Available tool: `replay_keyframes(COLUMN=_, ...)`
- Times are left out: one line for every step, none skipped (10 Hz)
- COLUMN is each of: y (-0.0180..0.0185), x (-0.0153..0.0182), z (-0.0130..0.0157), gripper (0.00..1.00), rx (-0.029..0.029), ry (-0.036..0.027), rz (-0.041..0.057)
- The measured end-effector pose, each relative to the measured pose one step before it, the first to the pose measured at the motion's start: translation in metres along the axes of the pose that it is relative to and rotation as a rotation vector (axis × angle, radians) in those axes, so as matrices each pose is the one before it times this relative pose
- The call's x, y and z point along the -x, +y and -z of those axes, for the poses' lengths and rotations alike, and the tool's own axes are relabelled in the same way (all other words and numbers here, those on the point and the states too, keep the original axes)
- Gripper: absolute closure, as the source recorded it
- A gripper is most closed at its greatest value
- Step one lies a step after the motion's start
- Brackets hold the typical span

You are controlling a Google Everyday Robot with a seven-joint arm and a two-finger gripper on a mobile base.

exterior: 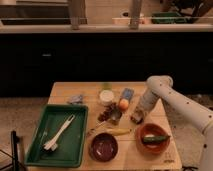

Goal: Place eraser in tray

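**Dim wooden bench [65, 90]: gripper [138, 115] sitting low at the eraser [135, 120], well apart from the tray [71, 148]**

Dark cabinet fronts [75, 60] are running behind the bench, with a pale counter edge [100, 28] crossing above them. The white arm [176, 101] is reaching in from the right and bending down over the bench's right half. This is putting the gripper just above the wood.

The eraser is lying on the bench right at the gripper's tip, between a terracotta bowl [144, 146] and a small brownish cluster [106, 114]. Whether the gripper is closed on the eraser or only touching it, I cannot tell.

The green tray is sitting at the front left corner and is holding white utensils [60, 133] laid diagonally. The eraser is lying outside it.

A maroon bowl [104, 147] is standing just right of the tray, and a yellow banana-like piece [120, 131] is lying just behind that bowl. The terracotta bowl is holding something green [156, 138].

Farther back, an orange fruit [123, 103] is resting beside a flat blue-grey piece [127, 93]. A white cup [106, 97] is standing to their left, and a crumpled bluish item [76, 99] is lying near the tray's far edge.
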Motion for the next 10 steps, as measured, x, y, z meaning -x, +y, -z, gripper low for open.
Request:
replay_keyframes(y=-0.00124, x=-0.00042, z=0.00321, gripper=1.00, rx=-0.00637, ry=0.00596, rz=0.00322)
replay_keyframes(y=-0.00081, x=-0.00049, z=0.00531, gripper=1.00, rx=-0.00775, ry=0.00788, rz=0.00401)
replay_keyframes(y=-0.00032, x=-0.00057, z=0.00573, gripper=1.00, rx=-0.00662, ry=0.00755, rz=0.00329)
replay_keyframes(y=-0.00084, x=-0.00095, z=0.00798, gripper=1.00, rx=-0.00847, ry=0.00937, rz=0.00284)
replay_keyframes(y=-0.00064, x=-0.00065, z=0.00726, gripper=1.00, rx=-0.00680, ry=0.00760, rz=0.00316)
replay_keyframes(y=-0.00220, x=-0.00033, z=0.00889, gripper=1.00, rx=-0.00795, ry=0.00918, rz=0.00599)
replay_keyframes(y=-0.00239, x=0.00009, z=0.00774, gripper=1.00, rx=-0.00577, ry=0.00761, rz=0.00659)
replay_keyframes(y=-0.00235, x=0.00062, z=0.00598, gripper=1.00, rx=-0.00350, ry=0.00688, rz=0.00902)
replay_keyframes(y=-0.00277, x=0.00146, z=0.00581, gripper=1.00, rx=-0.00058, ry=0.00563, rz=0.01103)
replay_keyframes(y=-0.00188, x=0.00143, z=0.00497, gripper=1.00, rx=-0.00025, ry=0.00449, rz=0.00981)
